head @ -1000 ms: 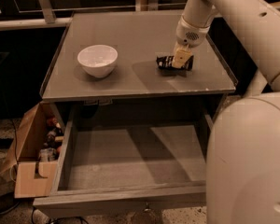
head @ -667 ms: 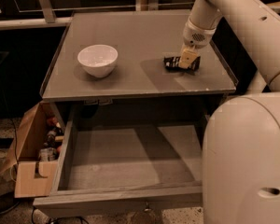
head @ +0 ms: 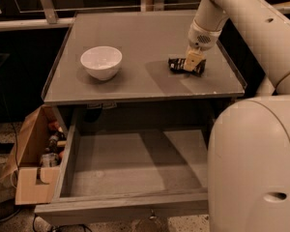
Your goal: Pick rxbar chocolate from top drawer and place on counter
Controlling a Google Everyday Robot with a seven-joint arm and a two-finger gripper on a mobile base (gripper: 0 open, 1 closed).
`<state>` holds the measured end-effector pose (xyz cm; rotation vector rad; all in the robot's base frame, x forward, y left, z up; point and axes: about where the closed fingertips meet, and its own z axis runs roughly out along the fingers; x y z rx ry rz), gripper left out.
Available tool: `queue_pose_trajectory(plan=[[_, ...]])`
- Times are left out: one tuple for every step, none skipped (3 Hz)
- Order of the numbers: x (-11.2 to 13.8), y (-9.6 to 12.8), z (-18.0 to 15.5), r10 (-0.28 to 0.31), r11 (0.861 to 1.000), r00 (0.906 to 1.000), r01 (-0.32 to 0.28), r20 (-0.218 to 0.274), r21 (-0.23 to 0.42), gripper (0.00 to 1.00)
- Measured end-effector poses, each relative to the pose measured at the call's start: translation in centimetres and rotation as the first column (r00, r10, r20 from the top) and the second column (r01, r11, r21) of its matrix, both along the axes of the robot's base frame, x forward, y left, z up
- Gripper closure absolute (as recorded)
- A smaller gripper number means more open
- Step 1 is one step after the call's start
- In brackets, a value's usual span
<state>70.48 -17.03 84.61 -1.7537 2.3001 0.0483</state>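
Note:
The rxbar chocolate, a small black wrapper bar, lies flat on the right part of the counter. My gripper reaches down from the arm at the upper right and is opening at the bar's right half, releasing it at the counter's surface. The top drawer is pulled wide open below the counter and its grey bottom is bare.
A white bowl stands on the left part of the counter. A cardboard box with several small items sits on the floor left of the drawer. My pale body covers the drawer's right end.
The gripper moved slightly to the right over the counter, carrying the bar with it, and has since stayed about there. Bowl and drawer have not moved.

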Motion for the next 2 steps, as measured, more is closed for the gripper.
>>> queue_pose_trajectory(plan=[[0.00, 0.00, 0.00, 0.000, 1.000, 1.0000, 0.000, 0.000, 0.000, 0.37], [0.00, 0.00, 0.00, 0.000, 1.000, 1.0000, 0.000, 0.000, 0.000, 0.13]])
